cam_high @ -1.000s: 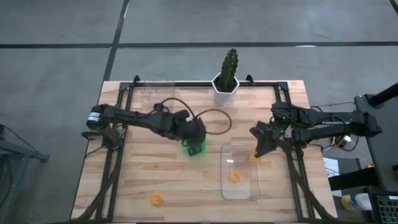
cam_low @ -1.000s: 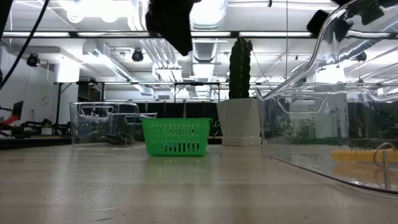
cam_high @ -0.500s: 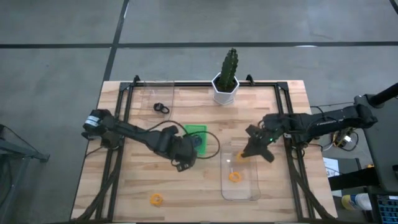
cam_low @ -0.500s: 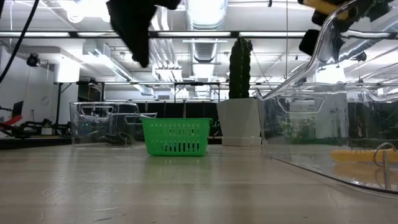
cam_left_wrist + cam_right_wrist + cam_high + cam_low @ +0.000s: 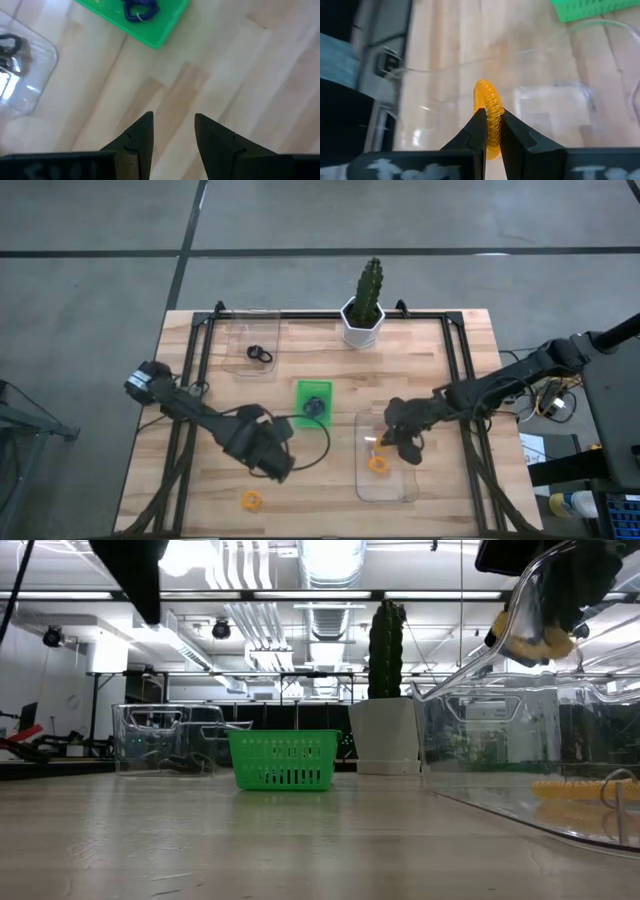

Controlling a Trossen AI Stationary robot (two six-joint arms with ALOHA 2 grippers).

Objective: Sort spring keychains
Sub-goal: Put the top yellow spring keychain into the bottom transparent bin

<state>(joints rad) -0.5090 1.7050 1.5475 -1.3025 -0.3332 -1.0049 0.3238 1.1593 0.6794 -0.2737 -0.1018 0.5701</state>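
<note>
My right gripper (image 5: pixel 392 442) hangs over the near clear bin (image 5: pixel 405 480), shut on an orange spring keychain (image 5: pixel 487 105), also seen in the low view as the orange keychain (image 5: pixel 530 635). Another orange keychain (image 5: pixel 377 464) lies on that bin's floor. A third orange keychain (image 5: pixel 250 500) lies on the table near the near edge. My left gripper (image 5: pixel 172 125) is open over bare wood, near-left of the green tray (image 5: pixel 313 392). A blue keychain (image 5: pixel 140 7) lies in the tray. A black keychain (image 5: pixel 260 355) lies in the far clear bin (image 5: pixel 240 330). My right gripper pinches the orange keychain's coil (image 5: pixel 492 117) between its two fingers (image 5: pixel 479 131), which lie across the coil of the ring. The fingers come from above, slanting down. The keychain is lifted clear, above the bin, and its loop sticks out past the fingertips.
A white pot with a cactus (image 5: pixel 363 310) stands at the table's far edge. Black frame rails (image 5: pixel 190 380) run along the table's left and right sides. Bare wood lies between the tray, the near bin and the near edge.
My left gripper has drawn back from above the green tray toward the table's near-left, uncovering the tray with the blue keychain in it. My right gripper has carried the orange keychain down and leftward over the near bin.
</note>
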